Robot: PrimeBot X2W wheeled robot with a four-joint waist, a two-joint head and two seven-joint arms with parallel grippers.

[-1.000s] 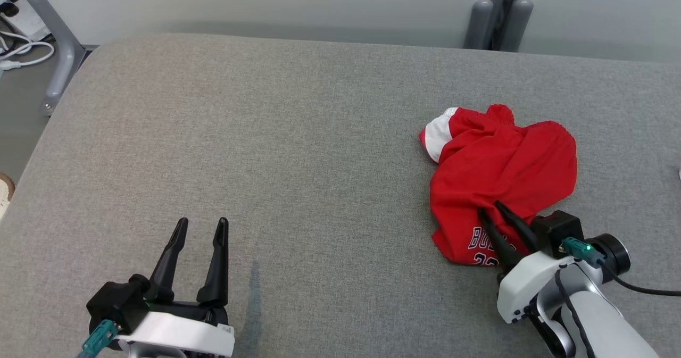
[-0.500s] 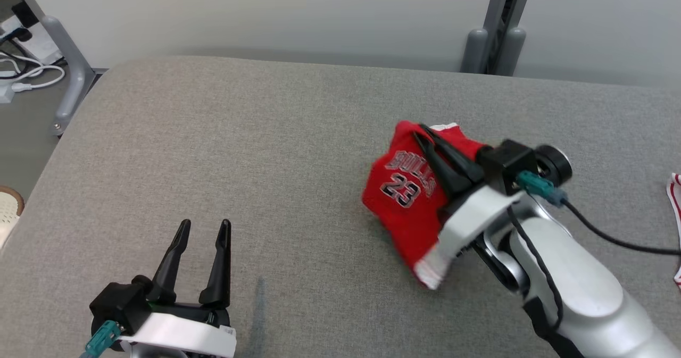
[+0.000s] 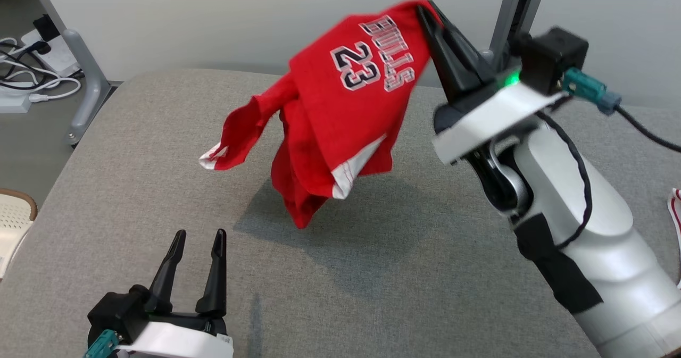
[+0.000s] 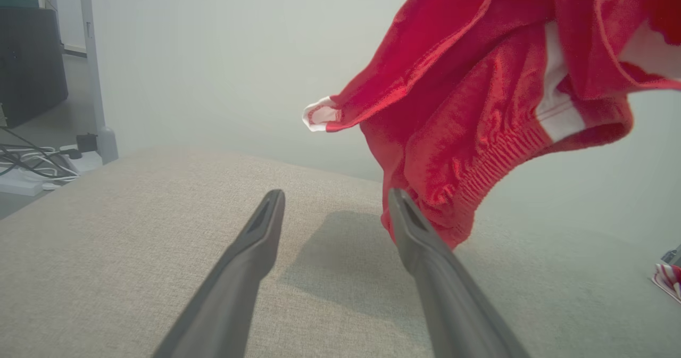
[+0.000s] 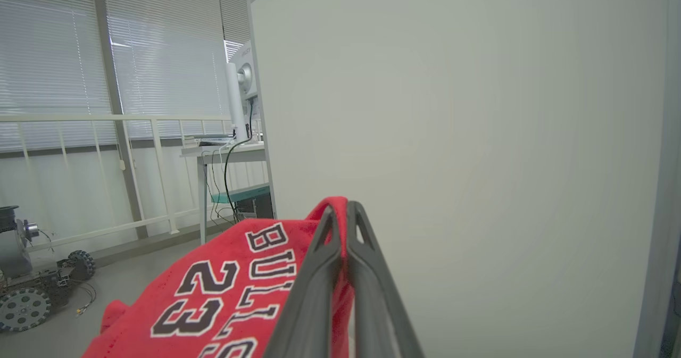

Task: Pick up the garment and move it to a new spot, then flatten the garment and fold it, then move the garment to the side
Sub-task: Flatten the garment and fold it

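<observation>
Right gripper (image 3: 425,13) clamped on an edge of the garment (image 3: 340,113), which hangs limp below-left of it, clear of the tabletop (image 3: 415,283); left gripper (image 3: 198,235) spread, empty; likely light, soft cloth, best pinched at hems.

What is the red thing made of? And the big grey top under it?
Red garment: looks like soft knit cloth, matte; it droops and folds, with a gathered stretchy band. Grey top: seems covered in woven fabric, matte; a fine weave shows.

The garment (image 3: 324,134) is red with white trim and black-and-white lettering. The table (image 3: 133,161) is plain grey fabric.
</observation>
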